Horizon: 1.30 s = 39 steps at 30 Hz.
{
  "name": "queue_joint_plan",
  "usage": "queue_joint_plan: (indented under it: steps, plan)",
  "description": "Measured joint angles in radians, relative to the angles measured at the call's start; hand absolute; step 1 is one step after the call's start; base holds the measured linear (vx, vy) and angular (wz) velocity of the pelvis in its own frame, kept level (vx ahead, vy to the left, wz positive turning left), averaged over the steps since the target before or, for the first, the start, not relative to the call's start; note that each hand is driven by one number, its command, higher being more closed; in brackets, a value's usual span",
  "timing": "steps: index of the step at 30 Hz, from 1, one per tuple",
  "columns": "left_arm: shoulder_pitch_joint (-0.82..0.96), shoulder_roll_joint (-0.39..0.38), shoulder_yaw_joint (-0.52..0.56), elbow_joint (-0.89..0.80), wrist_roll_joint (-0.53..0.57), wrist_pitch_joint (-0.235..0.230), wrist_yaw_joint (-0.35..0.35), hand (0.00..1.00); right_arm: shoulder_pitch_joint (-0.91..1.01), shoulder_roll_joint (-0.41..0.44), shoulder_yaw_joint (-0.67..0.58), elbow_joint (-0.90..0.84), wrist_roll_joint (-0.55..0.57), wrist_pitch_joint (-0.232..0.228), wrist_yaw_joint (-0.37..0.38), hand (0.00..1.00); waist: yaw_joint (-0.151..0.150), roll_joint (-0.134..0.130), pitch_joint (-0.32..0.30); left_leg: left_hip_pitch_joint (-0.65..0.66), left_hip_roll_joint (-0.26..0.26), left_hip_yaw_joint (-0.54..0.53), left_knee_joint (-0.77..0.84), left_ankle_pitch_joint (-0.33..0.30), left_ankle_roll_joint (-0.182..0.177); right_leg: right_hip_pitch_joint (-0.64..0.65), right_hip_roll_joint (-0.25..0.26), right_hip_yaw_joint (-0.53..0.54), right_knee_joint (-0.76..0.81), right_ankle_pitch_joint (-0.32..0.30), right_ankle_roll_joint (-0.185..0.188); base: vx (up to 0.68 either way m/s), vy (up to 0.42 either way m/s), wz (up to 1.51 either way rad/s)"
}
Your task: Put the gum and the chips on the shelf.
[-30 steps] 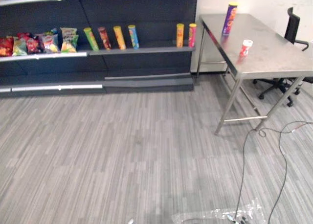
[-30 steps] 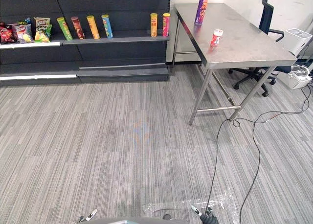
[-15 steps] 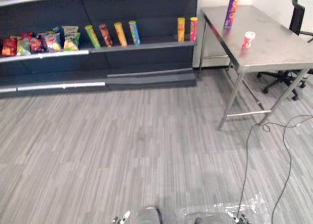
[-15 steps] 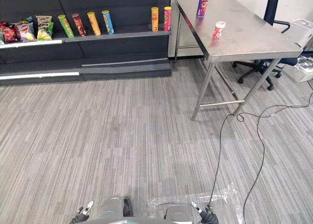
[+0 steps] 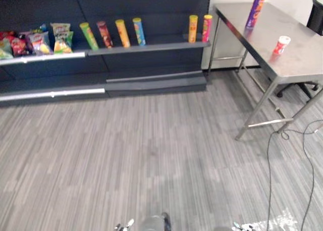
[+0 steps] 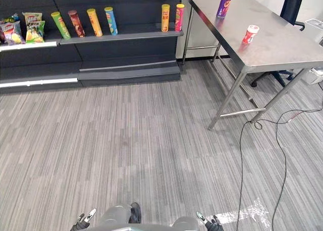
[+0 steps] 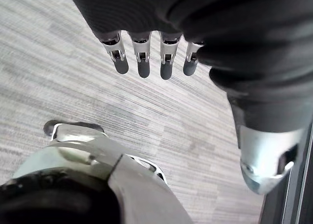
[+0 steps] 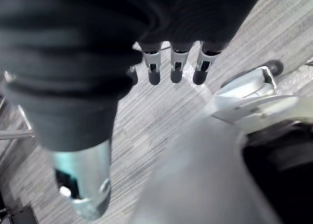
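Grey carpet (image 6: 151, 130), dark shelf (image 6: 126, 37), steel table (image 6: 272, 44); left robot hand (image 7: 143, 62) and right robot hand (image 8: 177, 70) slack.

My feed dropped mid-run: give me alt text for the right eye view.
A steel table at the right holds a tall purple chips can and a small red-and-white gum tub, both upright. Along the far wall, a dark shelf carries a row of chip cans and some snack bags; grey striped floor lies between.
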Motion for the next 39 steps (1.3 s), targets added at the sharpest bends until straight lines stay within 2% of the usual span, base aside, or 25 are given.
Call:
queue_joint_plan:
  steps: [1,2,3,4,7,10,12,13,14,15,16,18,22,23,25,26,27,29,31,32,34,36,37,38,39]
  plan:
    - [0.0,0.003,-0.005,-0.002,0.009,0.0,-0.001,0.0,0.005,0.0,0.0,0.0,0.0,-0.001,0.0,0.0,-0.001,0.002,-0.002,0.02,-0.007,0.001,-0.016,0.003,0.015,-0.024,-0.016,-0.016,0.063,0.018,-0.005,0.28,0.158,0.1]
    - [-0.001,0.007,-0.02,-0.007,0.011,0.001,-0.001,0.0,0.003,-0.001,0.003,-0.006,-0.001,-0.008,0.0,0.0,-0.001,0.011,-0.003,0.06,-0.012,-0.001,-0.046,0.006,0.033,-0.073,-0.022,-0.071,0.189,-0.034,-0.006,0.28,0.107,0.11]
    - [0.0,0.009,-0.028,-0.007,0.011,0.001,0.0,0.0,0.0,-0.003,0.007,-0.005,-0.006,-0.01,0.001,0.0,-0.001,0.013,-0.007,0.081,-0.011,-0.007,-0.061,0.007,0.035,-0.083,-0.013,-0.102,0.207,-0.071,0.001,0.36,0.082,0.12]
    - [-0.002,0.012,-0.039,-0.01,0.01,0.003,0.003,0.0,-0.001,-0.007,0.017,-0.004,-0.006,-0.019,0.002,0.0,-0.001,0.016,-0.008,0.112,-0.001,-0.013,-0.092,0.009,0.037,-0.094,0.023,-0.175,0.195,-0.145,0.01,0.25,0.037,0.07]
    - [-0.009,0.01,-0.052,-0.01,0.008,0.024,0.015,0.0,-0.004,-0.023,0.05,-0.003,-0.003,-0.036,0.001,0.0,-0.001,0.032,-0.001,0.17,0.051,-0.011,-0.143,0.01,0.034,-0.125,0.134,-0.319,0.022,-0.221,0.001,0.3,-0.056,-0.08]
    - [-0.02,0.009,-0.052,-0.007,0.008,0.029,0.029,0.0,-0.004,-0.022,0.072,-0.007,0.015,-0.066,-0.007,0.0,-0.007,0.034,0.002,0.217,0.084,-0.013,-0.214,0.019,0.007,-0.197,0.217,-0.335,-0.259,-0.172,0.012,0.29,-0.152,0.03]
    - [-0.028,0.002,-0.026,-0.006,0.004,0.03,0.038,0.0,-0.005,-0.016,0.071,-0.011,0.033,-0.085,-0.012,0.0,-0.018,0.028,0.013,0.246,0.093,-0.042,-0.23,-0.009,-0.039,-0.206,0.239,-0.238,-0.506,-0.024,0.02,0.29,-0.252,0.37]
    - [-0.03,-0.001,-0.011,-0.006,0.002,0.03,0.038,0.0,0.0,-0.011,0.071,-0.017,0.033,-0.087,-0.017,0.0,-0.021,0.024,0.015,0.255,0.094,-0.057,-0.225,-0.029,-0.046,-0.2,0.234,-0.205,-0.538,-0.009,0.025,0.33,-0.334,0.53]
    - [-0.031,-0.013,0.023,-0.005,-0.001,0.032,0.038,0.0,0.01,-0.003,0.07,-0.02,0.034,-0.088,-0.025,0.0,-0.022,0.02,0.022,0.288,0.098,-0.078,-0.224,-0.057,-0.077,-0.189,0.227,-0.181,-0.53,0.05,0.018,0.36,-0.373,0.6]
    - [-0.033,-0.036,0.053,-0.005,0.0,0.032,0.039,0.0,0.022,-0.015,0.07,-0.032,0.033,-0.087,-0.027,0.0,-0.024,0.032,0.025,0.309,0.137,-0.094,-0.224,-0.075,-0.105,-0.19,0.25,-0.194,-0.461,0.055,-0.003,0.47,-0.432,0.62]
    - [-0.04,-0.066,0.07,-0.009,0.006,0.03,0.038,0.0,0.027,-0.034,0.07,-0.048,0.032,-0.086,-0.034,0.0,-0.022,0.068,0.023,0.321,0.173,-0.095,-0.22,-0.076,-0.11,-0.192,0.276,-0.226,-0.415,0.007,-0.052,0.4,-0.336,0.44]
    - [-0.049,-0.082,0.09,-0.011,0.007,0.031,0.037,0.0,0.014,-0.042,0.071,-0.052,0.031,-0.076,-0.044,0.0,-0.02,0.079,0.023,0.323,0.202,-0.09,-0.195,-0.052,-0.128,-0.191,0.293,-0.244,-0.391,-0.032,-0.068,0.31,-0.239,0.19]
    - [-0.059,-0.093,0.143,-0.041,-0.008,0.039,0.013,0.0,0.016,-0.033,0.081,-0.078,0.028,-0.059,-0.052,0.0,-0.021,0.066,0.021,0.248,0.265,-0.093,0.076,0.027,-0.134,-0.115,0.321,-0.272,-0.369,-0.116,-0.097,0.32,-0.295,0.11]
    - [-0.061,-0.098,0.168,-0.061,-0.023,0.044,-0.01,0.0,0.014,-0.032,0.083,-0.084,0.019,-0.058,-0.044,0.0,-0.02,0.064,0.019,0.153,0.307,-0.099,0.297,0.088,-0.118,-0.084,0.338,-0.271,-0.369,-0.141,-0.107,0.26,-0.184,-0.11]
    - [-0.061,-0.106,0.176,-0.077,-0.065,0.043,-0.021,0.0,0.012,-0.034,0.083,-0.085,0.001,-0.056,-0.037,0.0,-0.02,0.055,0.021,0.047,0.347,-0.121,0.513,0.175,-0.11,-0.054,0.356,-0.26,-0.373,-0.165,-0.12,0.24,-0.117,-0.2]
    - [-0.065,-0.115,0.176,-0.084,-0.1,0.043,-0.027,0.0,0.01,-0.035,0.083,-0.082,0.0,-0.05,-0.036,0.0,-0.02,0.062,0.018,-0.014,0.366,-0.124,0.659,0.154,-0.112,-0.023,0.364,-0.25,-0.376,-0.183,-0.137,0.29,-0.06,-0.25]
    - [-0.069,-0.115,0.173,-0.081,-0.124,0.044,-0.031,0.0,0.008,-0.035,0.079,-0.079,0.003,-0.039,-0.035,0.0,-0.021,0.06,0.019,-0.054,0.368,-0.115,0.73,0.116,-0.112,0.022,0.369,-0.246,-0.392,-0.185,-0.135,0.29,-0.043,-0.23]
    - [-0.07,-0.115,0.17,-0.079,-0.133,0.042,-0.043,0.0,0.009,-0.035,0.078,-0.073,0.006,-0.035,-0.035,0.0,-0.018,0.057,0.02,-0.08,0.347,-0.087,0.7,0.059,-0.112,0.091,0.37,-0.229,-0.422,-0.193,-0.135,0.28,-0.003,-0.22]
    - [-0.07,-0.109,0.155,-0.081,-0.152,0.029,-0.07,0.0,0.001,-0.032,0.078,-0.072,0.011,-0.036,-0.032,0.0,-0.007,0.052,0.02,-0.096,0.306,-0.046,0.562,0.014,-0.11,0.133,0.357,-0.198,-0.445,-0.205,-0.132,0.27,0.07,-0.42]
    - [-0.07,-0.106,0.146,-0.081,-0.162,0.025,-0.076,0.0,-0.005,-0.025,0.069,-0.073,0.011,-0.039,-0.024,0.0,0.0,0.047,0.02,-0.102,0.263,-0.023,0.417,0.007,-0.107,0.145,0.337,-0.174,-0.446,-0.216,-0.12,0.3,0.164,-0.47]
    - [-0.068,-0.103,0.131,-0.081,-0.16,0.02,-0.082,0.0,-0.013,-0.019,0.046,-0.073,0.011,-0.04,-0.016,0.0,0.006,0.045,0.02,-0.112,0.191,-0.031,0.167,0.031,-0.111,0.161,0.303,-0.145,-0.445,-0.236,-0.092,0.28,0.205,-0.41]
    - [-0.063,-0.104,0.126,-0.087,-0.16,0.018,-0.073,0.0,-0.012,-0.021,0.042,-0.073,0.01,-0.039,0.001,0.0,0.007,0.051,0.019,-0.118,0.147,-0.081,-0.134,0.126,-0.132,0.187,0.279,-0.101,-0.453,-0.264,-0.053,0.29,0.262,-0.46]
    - [-0.058,-0.106,0.127,-0.088,-0.161,0.02,-0.07,0.0,-0.011,-0.023,0.042,-0.073,0.01,-0.04,0.004,0.0,0.007,0.055,0.017,-0.13,0.152,-0.098,-0.157,0.134,-0.133,0.195,0.279,-0.092,-0.457,-0.272,-0.041,0.34,0.317,-0.52]
    - [-0.053,-0.105,0.127,-0.094,-0.167,0.02,-0.07,0.0,-0.009,-0.021,0.043,-0.071,0.011,-0.04,0.006,0.0,0.011,0.054,0.016,-0.142,0.164,-0.094,-0.129,0.194,-0.14,0.223,0.275,-0.064,-0.466,-0.29,-0.022,0.41,0.356,-0.54]
    - [-0.051,-0.102,0.127,-0.095,-0.169,0.02,-0.07,0.0,-0.011,-0.015,0.042,-0.063,0.011,-0.04,0.011,0.0,0.018,0.057,0.003,-0.141,0.143,-0.09,-0.094,0.233,-0.122,0.247,0.255,-0.034,-0.493,-0.302,-0.015,0.43,0.358,-0.57]
